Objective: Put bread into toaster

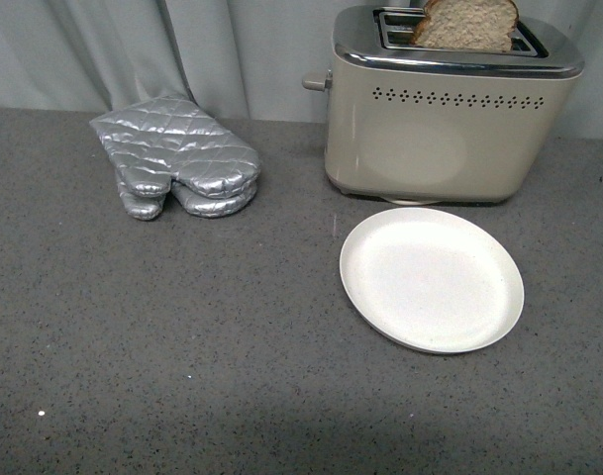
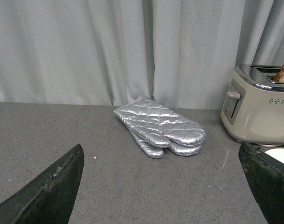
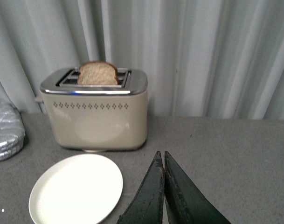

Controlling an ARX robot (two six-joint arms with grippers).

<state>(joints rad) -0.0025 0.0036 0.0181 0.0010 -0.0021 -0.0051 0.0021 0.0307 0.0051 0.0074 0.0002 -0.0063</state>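
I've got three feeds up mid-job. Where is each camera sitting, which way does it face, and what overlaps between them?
Front view: on the robot's body, looking down over the grey table at the beige two-slot toaster, the slice of brown bread standing in its slot, and the round white plate; no arm shows.
Left wrist view: low over the table, facing the silver quilted oven mitts; the open left gripper frames the view.
Right wrist view: faces toaster and plate; the shut right gripper shows.
Shared: toaster, bread, plate and mitts appear in all three.
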